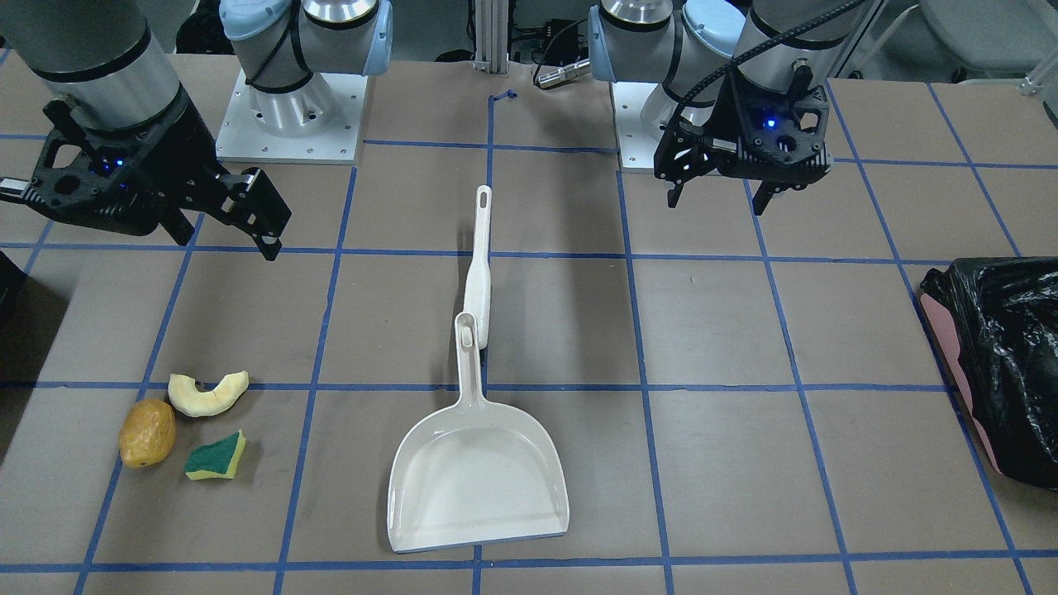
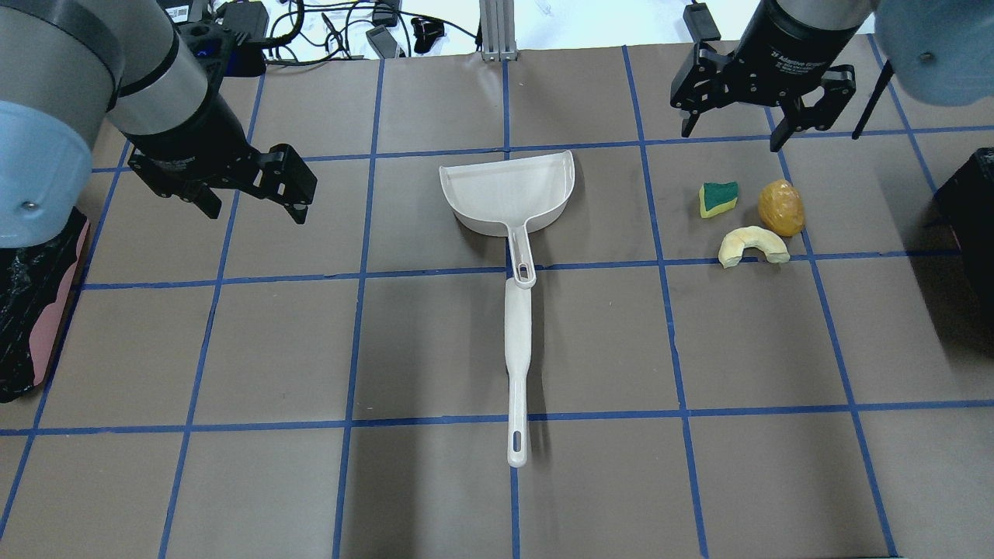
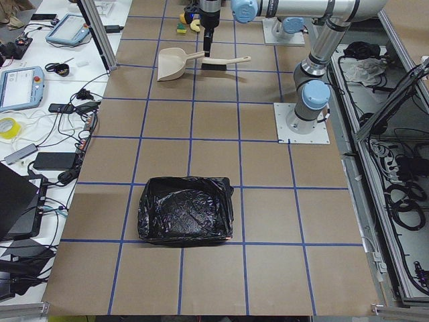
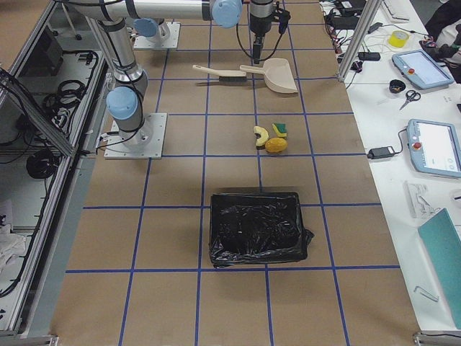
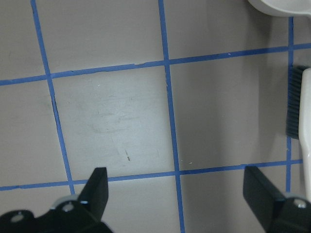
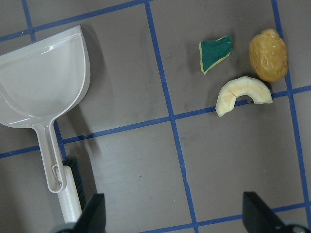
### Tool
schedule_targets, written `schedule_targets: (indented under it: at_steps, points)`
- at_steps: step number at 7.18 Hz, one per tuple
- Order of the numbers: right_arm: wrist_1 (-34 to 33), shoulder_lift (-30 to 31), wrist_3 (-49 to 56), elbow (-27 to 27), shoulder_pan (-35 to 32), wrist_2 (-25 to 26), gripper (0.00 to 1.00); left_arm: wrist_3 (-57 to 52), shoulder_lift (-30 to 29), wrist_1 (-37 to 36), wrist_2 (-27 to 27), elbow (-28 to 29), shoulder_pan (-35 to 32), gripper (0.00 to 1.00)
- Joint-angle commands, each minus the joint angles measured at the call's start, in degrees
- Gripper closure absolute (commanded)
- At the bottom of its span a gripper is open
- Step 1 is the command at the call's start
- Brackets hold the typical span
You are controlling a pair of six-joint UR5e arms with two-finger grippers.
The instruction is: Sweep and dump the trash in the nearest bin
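**A:** Where does everything sit before you move?

**B:** Both arms hang empty above the desk [image 2: 435, 341], jaws spread wide. The left pincer [image 2: 252, 198] is over bare paper and the right pincer [image 2: 731, 133] is up near the trash. Your trash lies in a tight cluster on the robot's right: the potato-like lump [image 2: 781, 207], the crescent slice [image 2: 752, 245] and the sponge piece [image 2: 718, 199], close together but not touching. The nearest bin [image 4: 256, 227] is the black-bagged one at that end of the desk.

**A:** And what could go wrong for me?

**B:** Watch the tools first. The dustpan [image 2: 505, 190] handle overlaps the end of the brush [image 2: 516, 365], so lifting one may drag the other out of line.

The lump is rounded and knobbly, and I'd expect it to roll away from the bristles rather than slide. The sponge piece looks soft and light, so it could flip or catch on the pan's lip. The curved slice may pivot when you push one end.

The pan is smooth, glossy white plastic with low walls, so any tilt on the way over could spill your load. The bin's liner is thin, crinkled black film, and if you dump too low the pan edge could snag it.
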State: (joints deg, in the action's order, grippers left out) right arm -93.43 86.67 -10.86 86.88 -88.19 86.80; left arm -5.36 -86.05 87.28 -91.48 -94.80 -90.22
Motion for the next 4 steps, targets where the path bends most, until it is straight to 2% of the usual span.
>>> schedule_targets:
  at_steps: [1,4]
  points:
    - [-0.2,-0.5,0.0,0.0,-0.1,-0.4,0.00,0.0,0.0,0.0,0.0,0.0,0.0,0.00]
    - [-0.4,-0.5,0.0,0.0,-0.1,0.0,0.00,-0.9,-0.3,0.8,-0.3,0.1,0.3,0.00]
